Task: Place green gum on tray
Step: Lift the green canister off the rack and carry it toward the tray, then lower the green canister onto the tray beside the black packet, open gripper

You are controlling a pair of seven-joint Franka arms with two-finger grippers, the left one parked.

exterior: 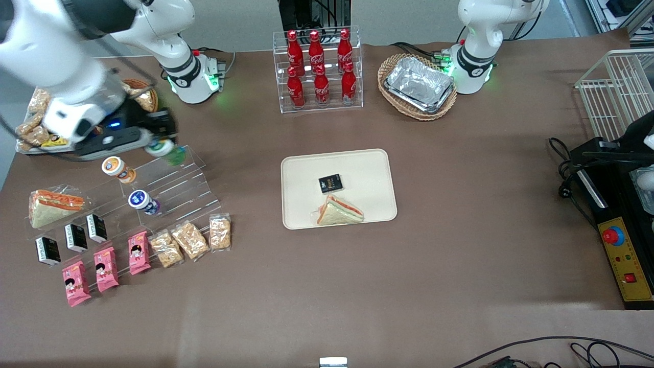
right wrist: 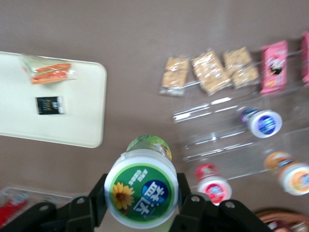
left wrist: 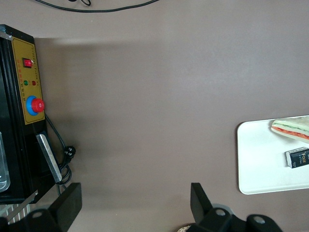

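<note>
My right gripper (exterior: 162,144) is shut on the green gum (exterior: 166,150), a small bottle with a translucent green body and a white lid. It hangs above the top step of the clear acrylic stand (exterior: 173,191), at the working arm's end of the table. In the right wrist view the gum (right wrist: 141,193) shows its green sunflower label, squeezed between the two black fingers (right wrist: 99,195) of the gripper (right wrist: 141,199). The cream tray (exterior: 357,168) lies mid-table with a sandwich (exterior: 340,211) and a small black packet (exterior: 330,183) on it. The right wrist view shows the tray (right wrist: 82,101) too.
On the stand lie an orange-bodied bottle (exterior: 118,169) and a blue-bodied bottle (exterior: 143,202); a red-bodied one (right wrist: 211,185) shows in the wrist view. Pink packets (exterior: 106,268), cracker packs (exterior: 190,239), black packets (exterior: 75,238) and a wrapped sandwich (exterior: 51,207) lie around. A cola rack (exterior: 319,69) and foil-tray basket (exterior: 419,86) stand farther back.
</note>
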